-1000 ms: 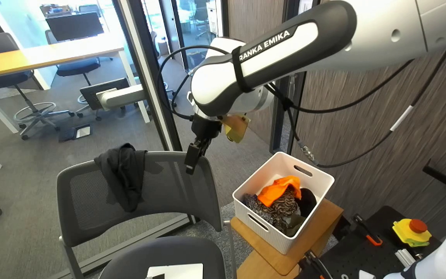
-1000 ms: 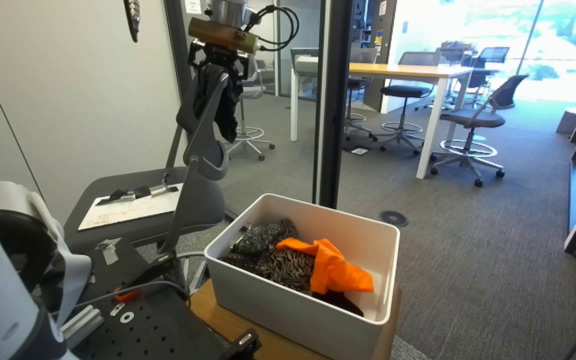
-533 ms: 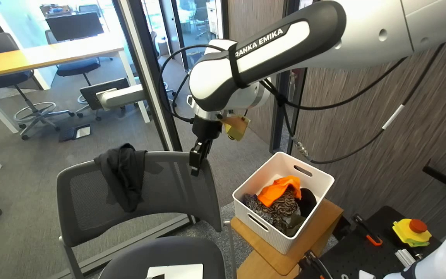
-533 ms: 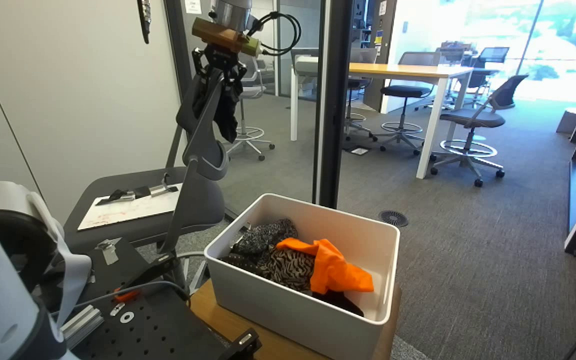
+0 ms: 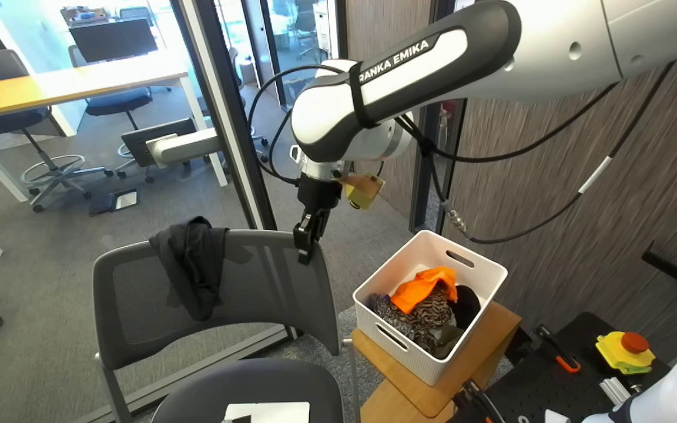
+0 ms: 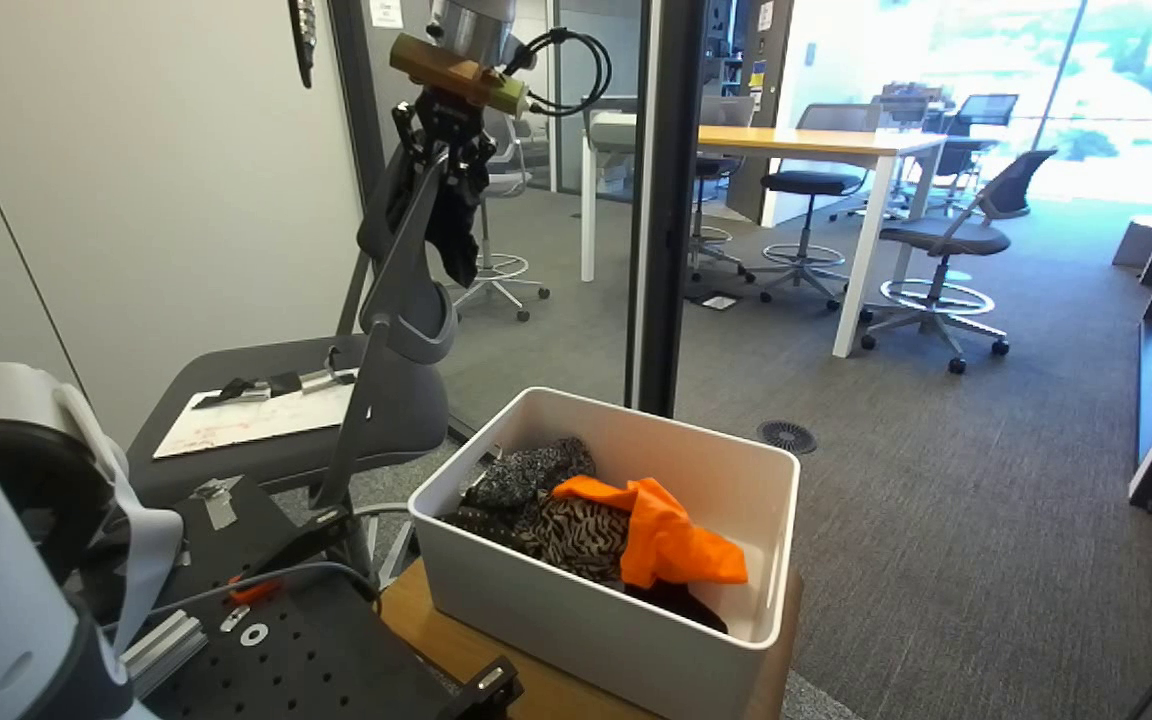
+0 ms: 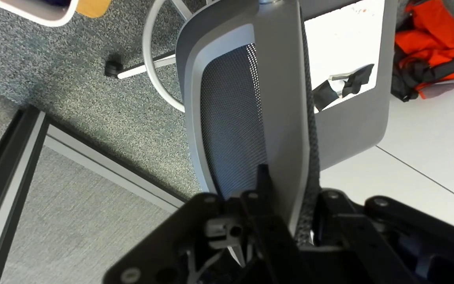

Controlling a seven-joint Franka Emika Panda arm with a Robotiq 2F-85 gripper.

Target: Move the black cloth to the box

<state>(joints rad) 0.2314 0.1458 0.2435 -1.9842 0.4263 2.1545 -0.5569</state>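
The black cloth hangs over the far part of a grey mesh chair back, and in an exterior view the cloth droops behind that backrest. My gripper sits on the top edge at the backrest's near end, well apart from the cloth. In the wrist view the gripper has its fingers on both sides of the backrest, closed around the frame; the cloth does not show there. The white box holds an orange cloth, patterned cloths and a dark piece.
A wooden stand carries the box beside the chair. A white board lies on the chair seat. A dark metal post rises behind the backrest. An arm cable hangs over the box's far side.
My jaws have closed around the backrest's edge, after moving slightly toward the box. The chair back, with the cloth on it, has just shifted a little the same way.
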